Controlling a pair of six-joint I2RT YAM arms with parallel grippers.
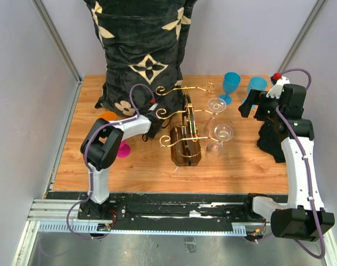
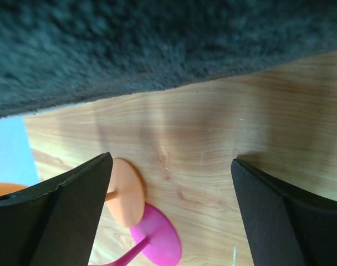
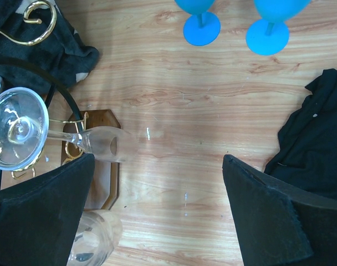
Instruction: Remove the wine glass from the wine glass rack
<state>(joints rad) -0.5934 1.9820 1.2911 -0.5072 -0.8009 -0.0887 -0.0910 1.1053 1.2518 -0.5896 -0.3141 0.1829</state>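
Hanging upside down off the right side of the wine glass rack (image 1: 186,145), the wine glass (image 1: 221,133) sits on a gold wire arm with its round foot uppermost, and a second clear glass (image 1: 216,104) hangs just behind it on the same side. The rack stands in the middle of the wooden counter (image 1: 240,166).

The right hand (image 1: 247,105) hovers to the right of the glasses, apart from them, its fingers spread wide with only bare wood between them. Two blue glasses (image 1: 231,83) stand upright at the back right, and a black cloth (image 1: 268,141) lies beside the right arm.

The left hand (image 1: 155,124) is on the other side of the rack, close under a big dark cushion (image 1: 143,50) with cream flower shapes. Its fingers are also wide apart and grip nothing. An orange glass (image 2: 127,191) and a pink glass (image 2: 157,235) stand on the counter just beside it, their bases touching or nearly so
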